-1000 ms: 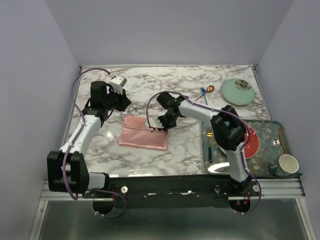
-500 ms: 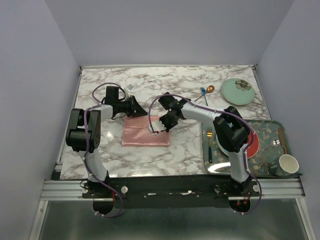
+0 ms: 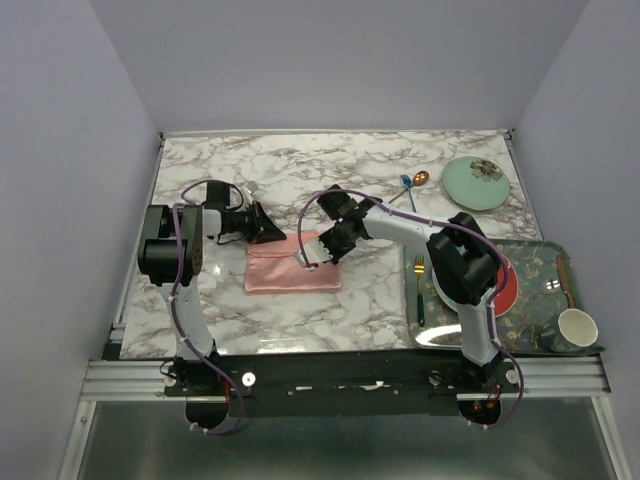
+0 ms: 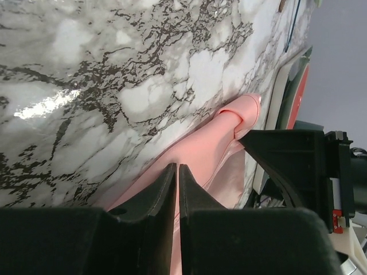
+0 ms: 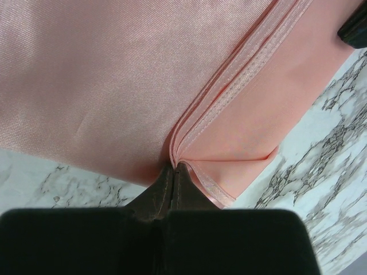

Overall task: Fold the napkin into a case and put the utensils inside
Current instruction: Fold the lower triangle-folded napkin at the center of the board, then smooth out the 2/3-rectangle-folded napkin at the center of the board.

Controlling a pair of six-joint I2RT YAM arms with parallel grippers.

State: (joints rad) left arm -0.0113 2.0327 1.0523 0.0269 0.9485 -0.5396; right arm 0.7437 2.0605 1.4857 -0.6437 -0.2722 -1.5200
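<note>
The salmon-pink napkin (image 3: pixel 290 270) lies folded into a rectangle on the marble table (image 3: pixel 350 300). My right gripper (image 3: pixel 318 254) is shut on its hemmed edge, and the right wrist view shows the stacked hems (image 5: pixel 229 97) running into the shut tips (image 5: pixel 175 165). My left gripper (image 3: pixel 274 233) lies low at the napkin's far left corner. Its jaws stand almost together (image 4: pixel 178 166) with pink cloth (image 4: pixel 212 149) in the slit. The copper spoon (image 3: pixel 420 179) and small blue fork (image 3: pixel 407 187) lie at the back right, away from both grippers.
A mint plate (image 3: pixel 476 182) sits at the far right. A patterned tray (image 3: pixel 530 255) at the near right carries a red plate (image 3: pixel 505 287), a cup (image 3: pixel 577 328) and a teal-handled fork (image 3: pixel 418 292). The right arm's black body (image 4: pixel 292 160) is close to the left gripper.
The left arm folded back and brought its gripper down from the back left to the napkin's far left corner. The right gripper kept its hold; the napkin shifted slightly.
</note>
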